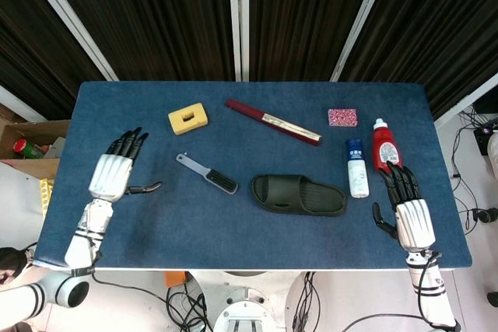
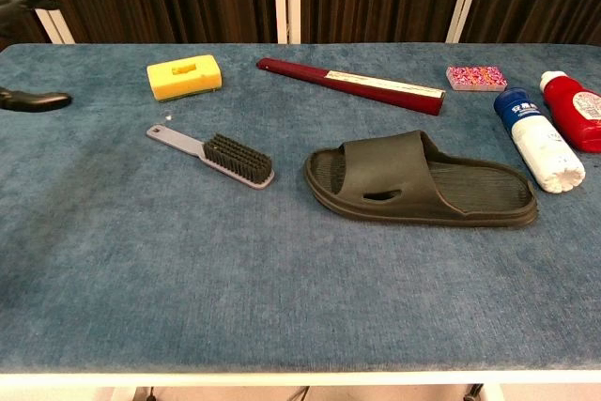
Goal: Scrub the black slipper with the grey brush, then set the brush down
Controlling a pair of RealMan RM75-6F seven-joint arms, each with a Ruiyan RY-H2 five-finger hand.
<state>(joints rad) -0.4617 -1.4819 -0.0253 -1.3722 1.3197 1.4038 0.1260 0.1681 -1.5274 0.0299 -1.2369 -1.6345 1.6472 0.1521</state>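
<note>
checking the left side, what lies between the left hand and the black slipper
The grey brush lies there on the blue table, bristles up, between the open left hand and the black rubber slipper, touching neither. The head view shows it.

The left robot hand [image 1: 109, 176] has a ribbed silver-white back and slim black fingers [image 1: 129, 142]. Behind it runs a white segmented forearm with dark joint rings. The right robot hand [image 1: 410, 214] looks alike: silver shell, black fingers, white wrist banded in black.
</note>
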